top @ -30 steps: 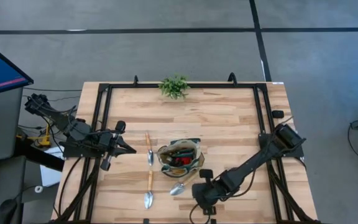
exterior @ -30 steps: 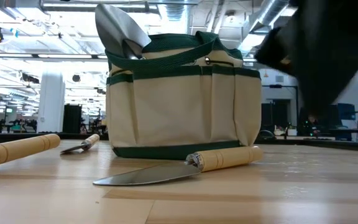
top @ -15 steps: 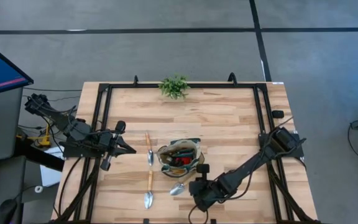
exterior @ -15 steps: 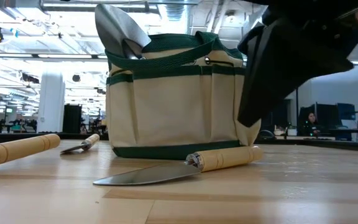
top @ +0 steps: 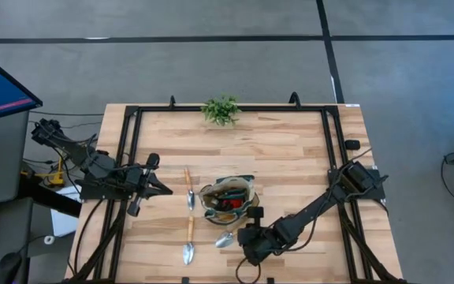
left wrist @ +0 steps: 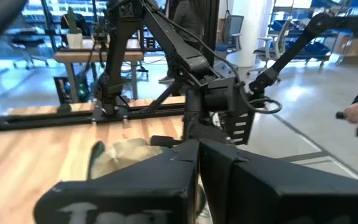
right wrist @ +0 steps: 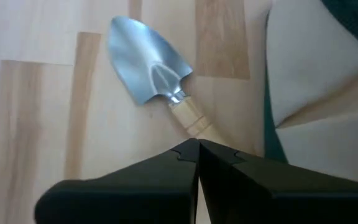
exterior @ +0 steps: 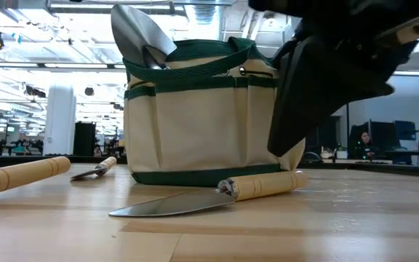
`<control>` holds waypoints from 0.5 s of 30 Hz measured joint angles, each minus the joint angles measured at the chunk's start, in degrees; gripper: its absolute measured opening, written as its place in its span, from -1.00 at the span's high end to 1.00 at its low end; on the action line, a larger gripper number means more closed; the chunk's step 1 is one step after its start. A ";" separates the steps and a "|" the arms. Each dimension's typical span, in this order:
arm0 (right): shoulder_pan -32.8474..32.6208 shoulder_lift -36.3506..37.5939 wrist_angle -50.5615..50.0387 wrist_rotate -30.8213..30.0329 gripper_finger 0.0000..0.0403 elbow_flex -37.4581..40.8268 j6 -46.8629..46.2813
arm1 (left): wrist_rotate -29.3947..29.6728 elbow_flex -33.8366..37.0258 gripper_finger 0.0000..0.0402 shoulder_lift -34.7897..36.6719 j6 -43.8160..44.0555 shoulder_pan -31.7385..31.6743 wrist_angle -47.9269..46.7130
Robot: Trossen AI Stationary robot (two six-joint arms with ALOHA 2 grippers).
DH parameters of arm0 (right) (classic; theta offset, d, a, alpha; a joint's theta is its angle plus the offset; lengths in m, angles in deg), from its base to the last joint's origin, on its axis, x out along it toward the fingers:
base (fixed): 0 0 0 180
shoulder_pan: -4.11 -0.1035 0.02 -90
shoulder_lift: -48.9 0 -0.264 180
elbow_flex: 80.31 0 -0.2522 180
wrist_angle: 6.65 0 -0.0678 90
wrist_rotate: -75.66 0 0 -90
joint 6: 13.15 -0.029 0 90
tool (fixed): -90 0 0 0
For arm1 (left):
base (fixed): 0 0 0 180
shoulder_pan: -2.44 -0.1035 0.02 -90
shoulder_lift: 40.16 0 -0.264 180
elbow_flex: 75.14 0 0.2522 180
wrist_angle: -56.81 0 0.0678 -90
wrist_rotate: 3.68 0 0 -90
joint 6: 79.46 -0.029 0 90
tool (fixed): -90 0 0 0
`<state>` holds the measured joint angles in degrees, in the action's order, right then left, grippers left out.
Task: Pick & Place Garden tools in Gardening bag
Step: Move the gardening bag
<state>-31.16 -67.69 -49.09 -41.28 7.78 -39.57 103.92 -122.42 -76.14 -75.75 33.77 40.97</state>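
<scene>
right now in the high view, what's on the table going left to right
left gripper → two trowels in a line → trowel by the bag → right gripper. The bag and plant overlap those, so I leave them out.

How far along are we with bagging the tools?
Partly done: the gardening bag already holds some tools. In hand: the right gripper, fingers shut and empty, hovers over the trowel beside the bag. Left: that trowel plus two more. The left gripper waits aside.
</scene>
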 joint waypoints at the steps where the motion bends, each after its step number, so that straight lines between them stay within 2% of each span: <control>1: 0.41 -0.01 0.01 0.00 1.00 0.00 0.00 | -0.75 0.00 0.99 -0.02 1.47 0.00 0.00; 5: 1.57 0.23 -0.10 0.40 1.00 0.00 -0.34 | -5.42 0.00 0.99 -3.20 6.01 0.42 0.18; 9: 1.52 2.44 -1.81 1.86 1.00 0.02 0.69 | -6.05 0.00 0.99 -12.17 10.47 1.99 2.20; 11: 1.11 4.42 -3.49 2.50 1.00 0.00 -0.15 | -6.66 0.00 0.99 -18.18 10.35 2.46 6.00; 15: 0.29 8.15 -7.05 5.67 1.00 0.00 -3.65 | -12.16 0.00 0.99 -28.71 10.31 2.58 17.07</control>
<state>-30.88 -59.54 -56.14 -35.61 7.78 -43.22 91.76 -122.42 -104.86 -65.44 36.35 58.03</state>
